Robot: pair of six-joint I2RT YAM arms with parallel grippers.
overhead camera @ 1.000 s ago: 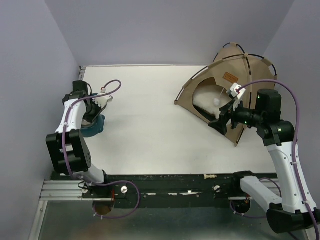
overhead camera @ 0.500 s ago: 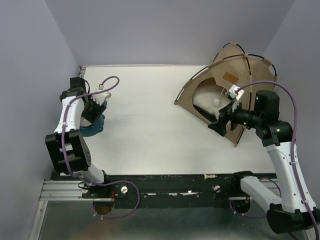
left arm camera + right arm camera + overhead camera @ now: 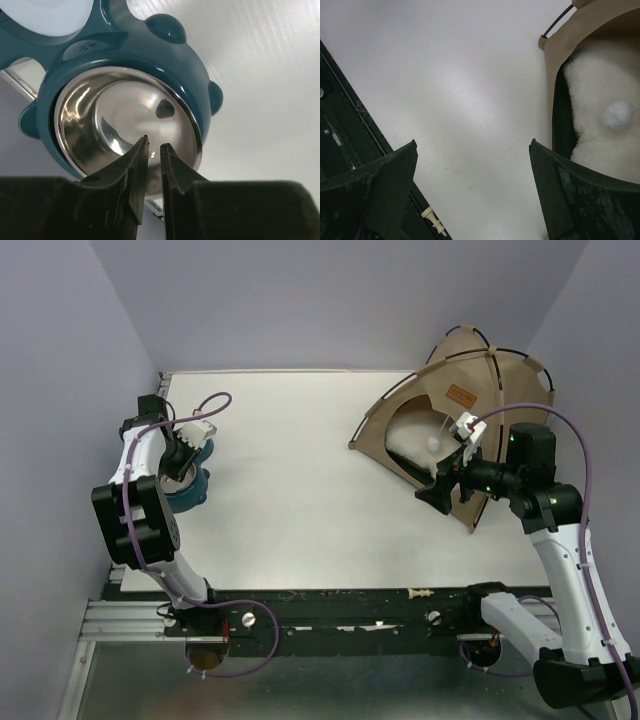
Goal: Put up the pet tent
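Pet tent [image 3: 470, 380] comes last in my sweep, since it stands at the far right of the desk [image 3: 300, 460], well apart from what lies on the left.

At the left edge my left claw [image 3: 152, 145] hangs over a teal pet bowl [image 3: 125, 115] with a shiny steel inside. Its fingers are parted by only a thin slit, and nothing sits between them.

Further right, my right claw [image 3: 472, 145] is spread wide and grips nothing. It hovers just in front of the near corner of the tent's mouth.

The pet tent looks raised already, and I judge the step in hand to be my left claw's work at the teal bowl. To touch up the tent's front edge I would keep the right claw wide until it straddles the rim. Then I would close on fabric and pole together, not on the fleece. I would move slowly, because the desk looks smooth and the tent may slide or its poles may spring. I would also stay clear of the hanging ball.

It is a tan fabric dome with thin black poles [image 3: 510, 352] arching along its seams. A small orange-brown label [image 3: 460, 395] sits above the arched opening, which faces left and towards me. Inside lies a white fleecy cushion [image 3: 600, 95] bordered by a dark edge, and a white pom-pom [image 3: 618, 114] dangles in front of it.
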